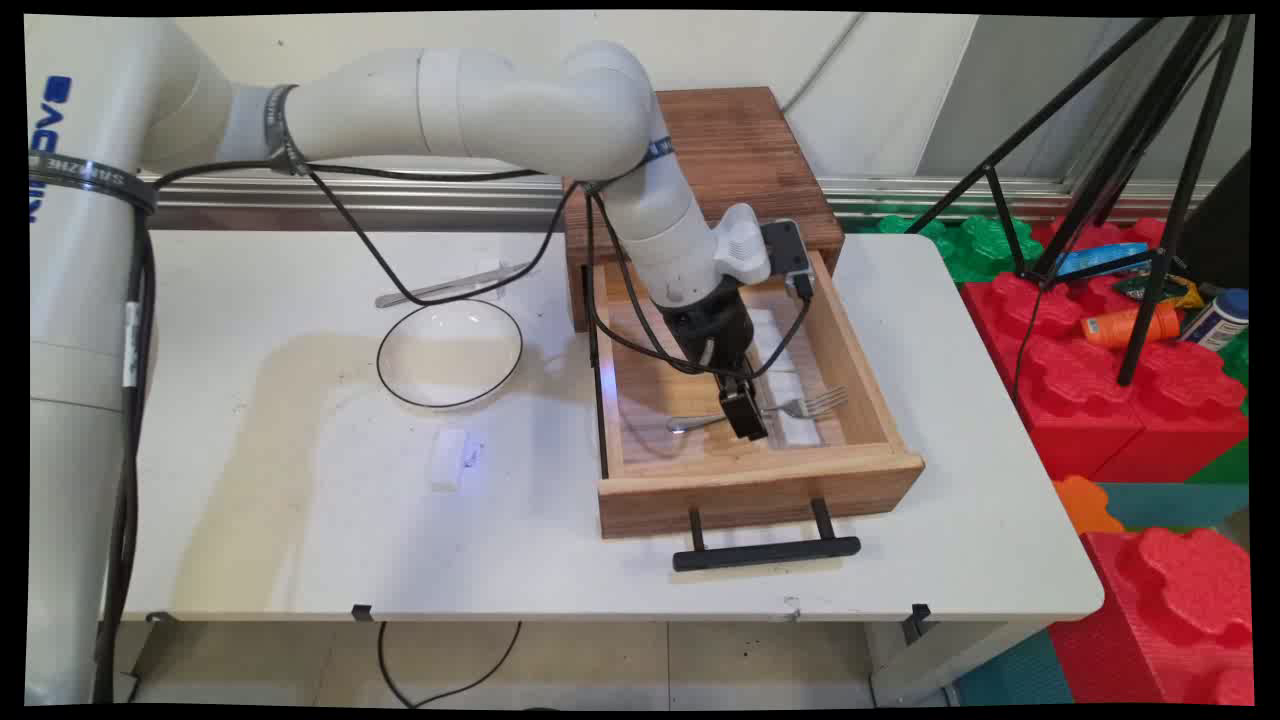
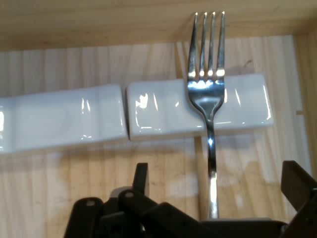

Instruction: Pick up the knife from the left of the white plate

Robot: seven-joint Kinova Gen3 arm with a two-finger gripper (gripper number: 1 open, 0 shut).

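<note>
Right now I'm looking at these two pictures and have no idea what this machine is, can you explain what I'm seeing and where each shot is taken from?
The white machine is a robot arm, ending in a black two-finger gripper. The wide picture comes from a fixed camera above the table's near side. The close-up comes from a camera on the hand itself, looking along the fingers.

On the table stands a wooden drawer box with its drawer pulled open. Inside lie a metal fork and two white rests end to end; the fork's neck lies across one of them. The gripper reaches down into the drawer, with its fingers open on either side of the fork's handle, holding nothing.

Left of the drawer are a white bowl, a metal knife behind it, and a small white block.
</note>
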